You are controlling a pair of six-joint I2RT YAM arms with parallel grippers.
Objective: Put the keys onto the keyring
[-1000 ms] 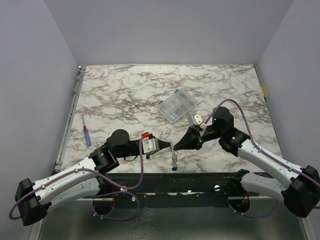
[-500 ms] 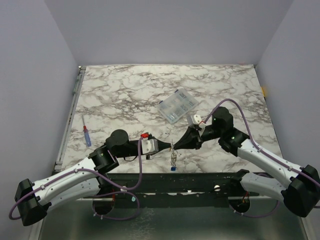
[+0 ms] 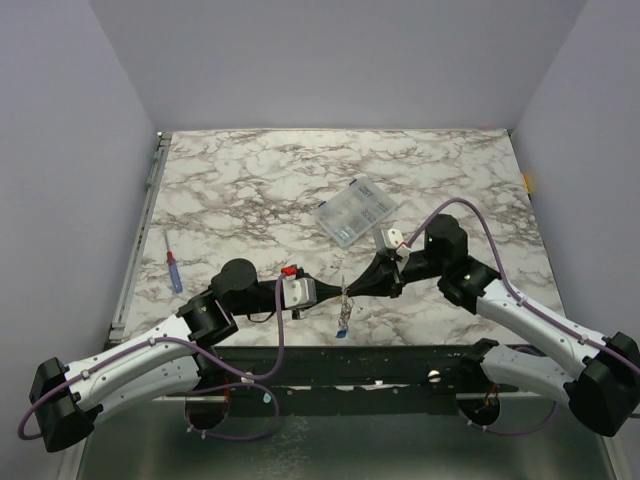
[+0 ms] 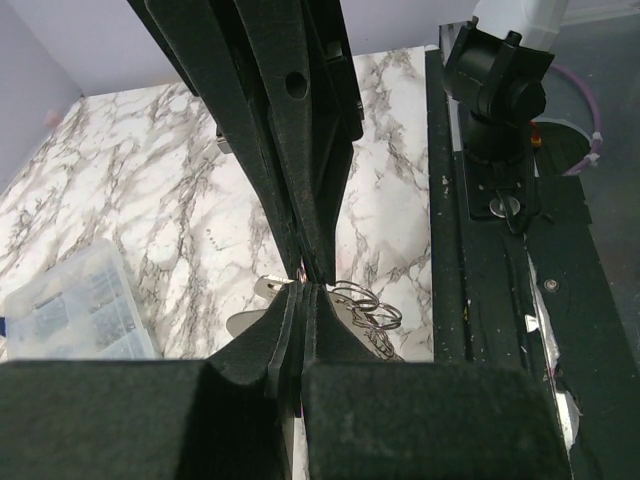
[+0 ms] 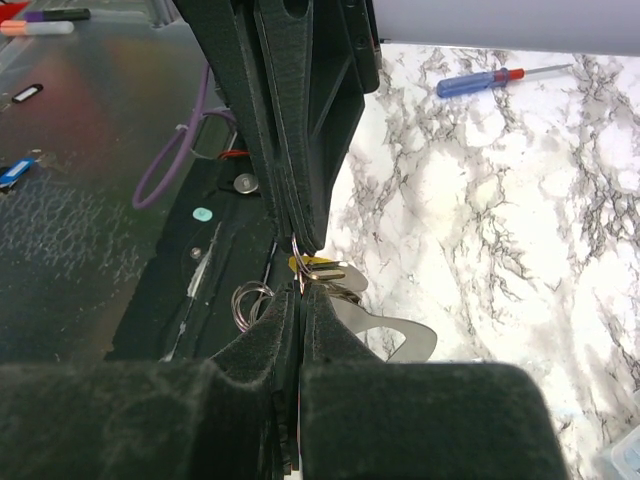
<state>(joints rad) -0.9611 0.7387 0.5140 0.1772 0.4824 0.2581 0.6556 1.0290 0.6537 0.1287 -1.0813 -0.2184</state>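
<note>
Both grippers meet tip to tip above the table's near edge. My left gripper (image 3: 338, 292) and right gripper (image 3: 351, 291) are both shut on the keyring (image 3: 344, 308), a bundle of thin silvery loops hanging between them. The blue key (image 3: 341, 333) dangles at the bottom of it. In the left wrist view my gripper (image 4: 305, 291) is pinched shut, with wire loops of the keyring (image 4: 366, 303) just to its right. In the right wrist view my gripper (image 5: 302, 292) is pinched on a ring beside the yellow key (image 5: 311, 264). A flat silver tag (image 5: 398, 336) hangs beside it.
A clear compartment box (image 3: 355, 212) lies behind the grippers, also in the left wrist view (image 4: 70, 310). A blue-handled screwdriver (image 3: 173, 271) lies at the table's left edge, also in the right wrist view (image 5: 480, 80). The black base rail (image 3: 400, 365) runs under the hanging bundle.
The hanging bundle has swung slightly left and the blue key sits a little higher. Both grippers stay pinched together at the same spot.
</note>
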